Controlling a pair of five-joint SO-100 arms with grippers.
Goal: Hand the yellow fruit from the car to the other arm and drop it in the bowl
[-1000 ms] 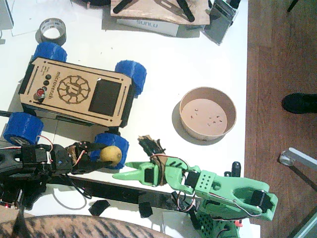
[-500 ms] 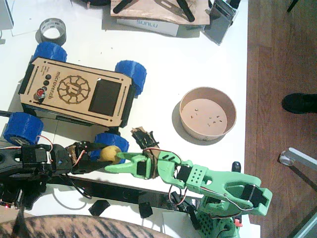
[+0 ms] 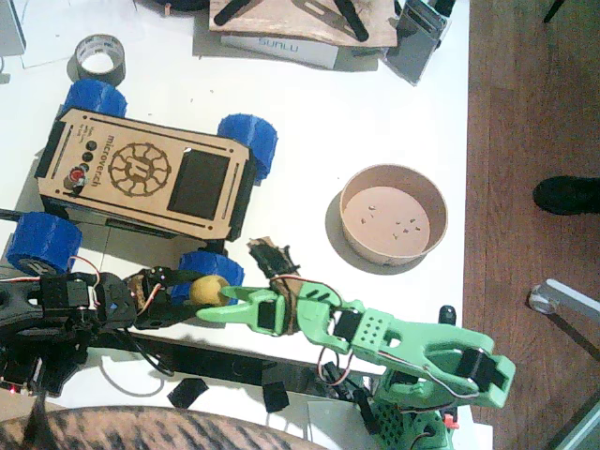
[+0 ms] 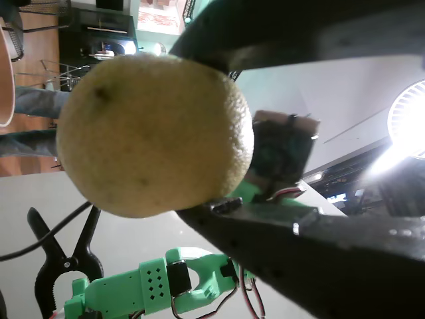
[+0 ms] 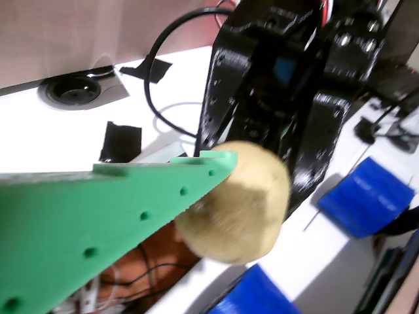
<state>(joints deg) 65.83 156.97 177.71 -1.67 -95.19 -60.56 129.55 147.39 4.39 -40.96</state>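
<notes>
At the left, our black left gripper [image 3: 192, 289] is clamped on the yellow fruit [image 3: 208, 290], holding it up just in front of the car's [image 3: 141, 172] near blue wheel [image 3: 214, 268]. In a wrist view the fruit [image 4: 154, 135] shows a dull, pitted, matte skin, pinched between dark jaws. Over the last second the green arm [image 3: 375, 337] has edged left from a spot right beside the fruit, and its gripper [image 3: 225, 305] now brackets it, jaws parted; in a wrist view one perforated green finger [image 5: 118, 216] lies against the fruit [image 5: 236, 199]. We judge the handover close, the green claw not yet closed. Further right, the tan cardboard-like bowl [image 3: 436, 202], round and low-walled, waits well apart.
</notes>
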